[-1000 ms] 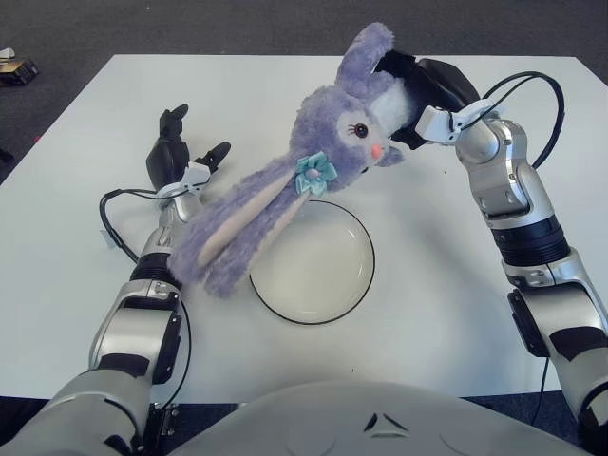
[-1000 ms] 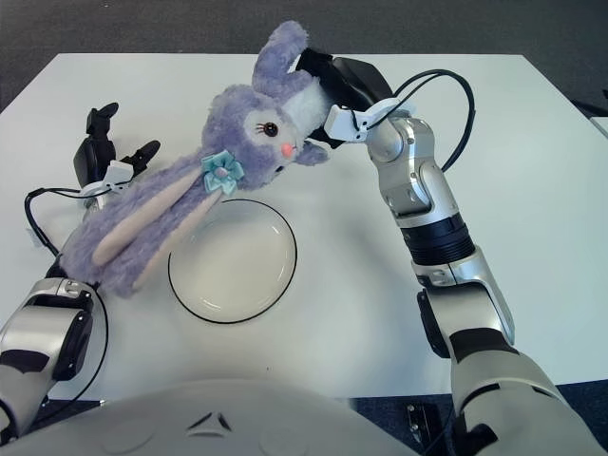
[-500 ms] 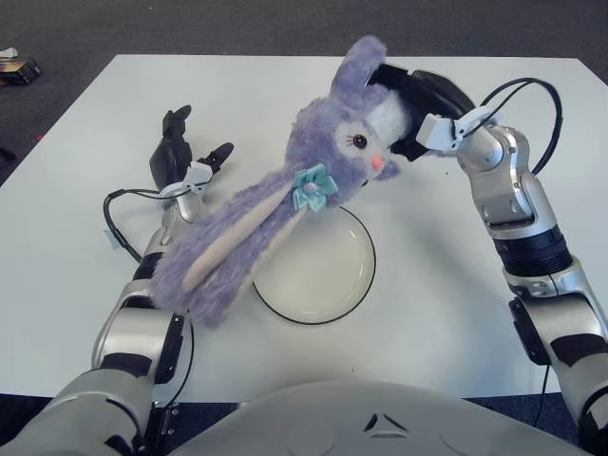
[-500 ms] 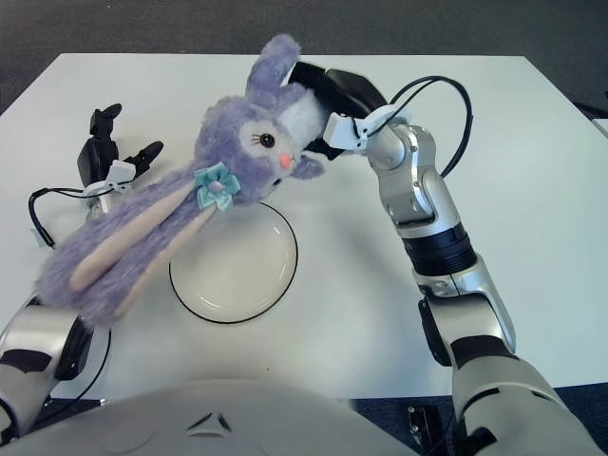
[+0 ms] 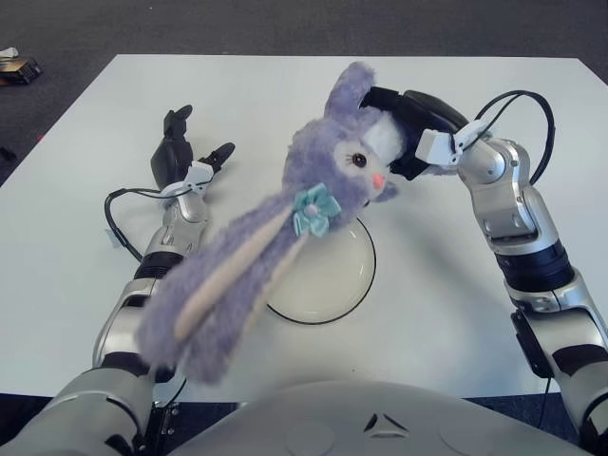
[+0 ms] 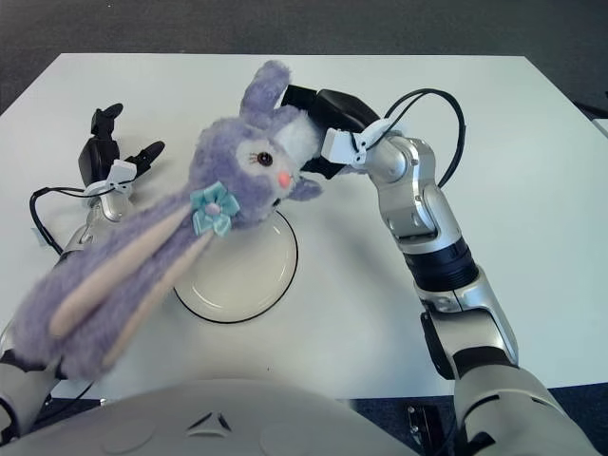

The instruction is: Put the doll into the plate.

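A purple plush rabbit doll (image 5: 313,204) with a teal flower at the base of its ears hangs in the air, head down, its long pale-lined ears trailing down to the lower left. My right hand (image 5: 404,123) is shut on the back of its head and holds it above the plate's far right edge. The white plate (image 5: 332,280) with a dark rim lies on the table, partly hidden by the doll. My left hand (image 5: 180,157) rests on the table at the left, fingers spread, holding nothing.
The white table (image 5: 456,313) reaches past the plate on all sides. A black cable (image 5: 119,228) loops beside my left forearm. Dark floor lies beyond the table's far edge, with a small object (image 5: 17,68) at the top left.
My right hand has swung the doll left and toward me; its ears have moved further to the lower left, and its head now sits lower. The left hand has not moved.
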Tool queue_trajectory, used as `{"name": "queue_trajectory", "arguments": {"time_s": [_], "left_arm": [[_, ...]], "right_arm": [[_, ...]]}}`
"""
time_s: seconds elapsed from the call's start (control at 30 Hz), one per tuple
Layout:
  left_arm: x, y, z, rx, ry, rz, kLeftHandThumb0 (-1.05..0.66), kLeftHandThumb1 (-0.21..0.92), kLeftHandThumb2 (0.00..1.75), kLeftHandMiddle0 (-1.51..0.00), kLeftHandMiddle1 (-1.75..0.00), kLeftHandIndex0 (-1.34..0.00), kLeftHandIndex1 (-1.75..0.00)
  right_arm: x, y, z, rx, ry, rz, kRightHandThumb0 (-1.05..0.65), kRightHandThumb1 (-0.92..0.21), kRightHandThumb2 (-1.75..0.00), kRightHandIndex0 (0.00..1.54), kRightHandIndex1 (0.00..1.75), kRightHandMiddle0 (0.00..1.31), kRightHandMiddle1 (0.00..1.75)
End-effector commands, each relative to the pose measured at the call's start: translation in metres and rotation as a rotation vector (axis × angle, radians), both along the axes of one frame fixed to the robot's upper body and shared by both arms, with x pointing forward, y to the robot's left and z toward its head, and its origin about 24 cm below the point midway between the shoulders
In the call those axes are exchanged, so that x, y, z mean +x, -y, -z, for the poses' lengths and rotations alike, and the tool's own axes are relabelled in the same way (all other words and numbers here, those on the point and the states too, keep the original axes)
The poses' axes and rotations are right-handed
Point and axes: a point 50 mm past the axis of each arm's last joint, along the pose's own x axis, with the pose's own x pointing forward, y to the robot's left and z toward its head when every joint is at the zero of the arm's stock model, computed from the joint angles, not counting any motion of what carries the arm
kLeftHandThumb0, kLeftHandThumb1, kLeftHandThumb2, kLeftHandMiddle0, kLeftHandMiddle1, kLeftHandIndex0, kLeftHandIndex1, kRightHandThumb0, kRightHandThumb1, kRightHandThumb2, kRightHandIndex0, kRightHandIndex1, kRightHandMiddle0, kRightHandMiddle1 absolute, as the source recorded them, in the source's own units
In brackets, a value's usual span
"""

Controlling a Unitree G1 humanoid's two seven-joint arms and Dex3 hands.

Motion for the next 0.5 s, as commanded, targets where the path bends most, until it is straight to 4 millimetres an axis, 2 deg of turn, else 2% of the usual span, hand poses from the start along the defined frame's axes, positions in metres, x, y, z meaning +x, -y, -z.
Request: {"name": "queue_trajectory", "arguments": {"time_s": [0.0,0.47], "left_arm": [[-0.0001,0.0022,0.0045,0.002,-0.02,-0.002,-0.22,0.92,0.15,-0.52,0.0,-0.28,-0.64],[0.0002,0.0035,0.0041,0.01,-0.018,0.009,-0.23,0.92,0.15,-0.52,0.0,-0.28,-0.66]], "right_arm": [[-0.0099,-0.0006,-0.0031,-0.027,-0.01,-0.022,0.44,-0.4,-1.2,0.54,1.75,0.59,1.75],[-0.0168,-0.0016,-0.0007,-0.054,-0.018,-0.053,0.43,-0.42,-1.18,0.52,1.75,0.58,1.75]]}}
